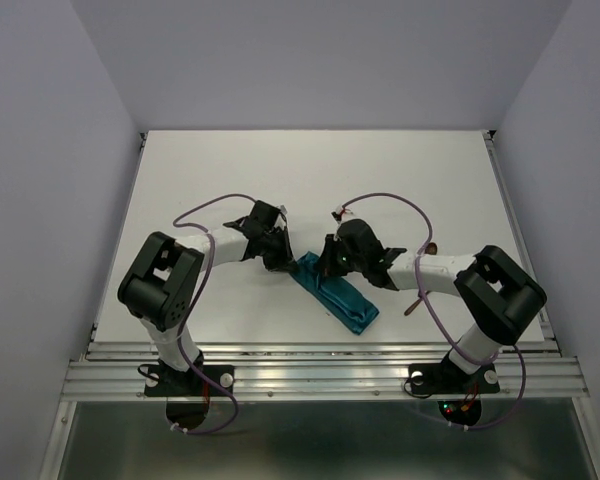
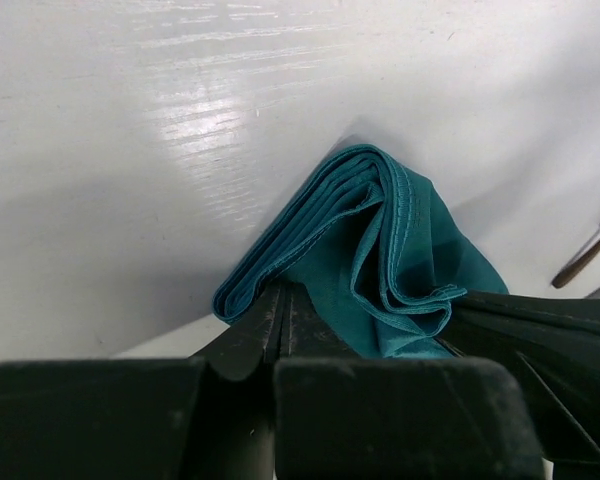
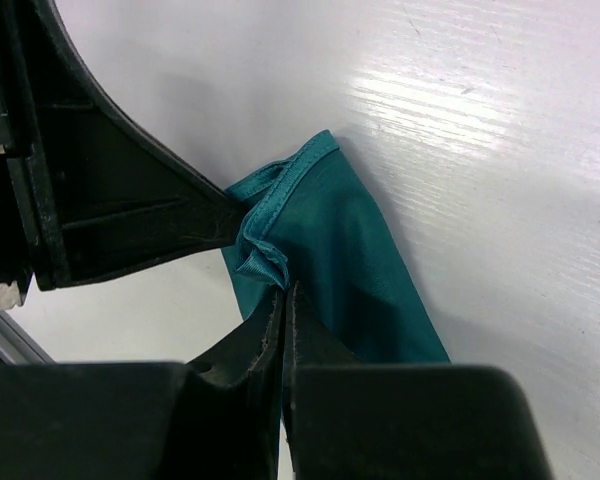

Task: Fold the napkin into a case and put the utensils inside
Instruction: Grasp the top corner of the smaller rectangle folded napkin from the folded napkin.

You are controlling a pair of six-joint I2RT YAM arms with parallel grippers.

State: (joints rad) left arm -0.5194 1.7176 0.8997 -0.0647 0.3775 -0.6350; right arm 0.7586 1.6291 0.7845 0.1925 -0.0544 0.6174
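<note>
The napkin lies as a narrow teal strip, the case, slanting from upper left to lower right between the arms. Its stacked layers fan apart at the upper-left end. My left gripper is shut, with its tips pinched into the cloth's folded edge. My right gripper is shut on a bunched hem of the napkin at the same end, its tips touching it. A reddish-brown utensil lies partly hidden under the right forearm. Thin brown utensil ends also show at the edge of the left wrist view.
The white table is walled by pale panels on three sides, with a metal rail along its near edge. Purple cables loop over both arms. The left gripper's black finger crosses the right wrist view.
</note>
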